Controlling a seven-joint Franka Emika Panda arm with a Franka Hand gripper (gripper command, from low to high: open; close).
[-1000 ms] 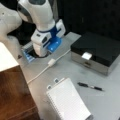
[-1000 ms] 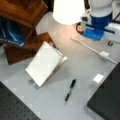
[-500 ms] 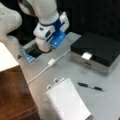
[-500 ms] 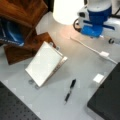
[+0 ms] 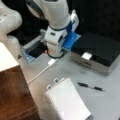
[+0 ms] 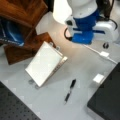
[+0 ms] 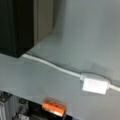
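Note:
My gripper (image 5: 54,53) hangs well above the grey table, its fingers hidden behind the white wrist and the blue mount (image 5: 71,37). Below it lies a white cable with a flat white plug (image 5: 52,61). The wrist view shows that plug (image 7: 95,85) on the table, with no fingers in the picture. Next to the wrist sits a small orange piece (image 7: 53,107), above a dark opening. In a front view the blue mount (image 6: 83,32) stands above the cable's plug (image 6: 104,53).
In both front views a white spiral notebook (image 5: 67,102) (image 6: 45,63) and a black pen (image 5: 90,86) (image 6: 70,90) lie on the table. A black-topped box (image 5: 100,51) (image 6: 107,100) carries a white tag (image 5: 86,55). Wooden furniture (image 5: 15,95) (image 6: 22,15) borders the table.
The arm's wrist and blue mount have shifted up and to the right in a front view. Notebook, pen, cable and box lie as before.

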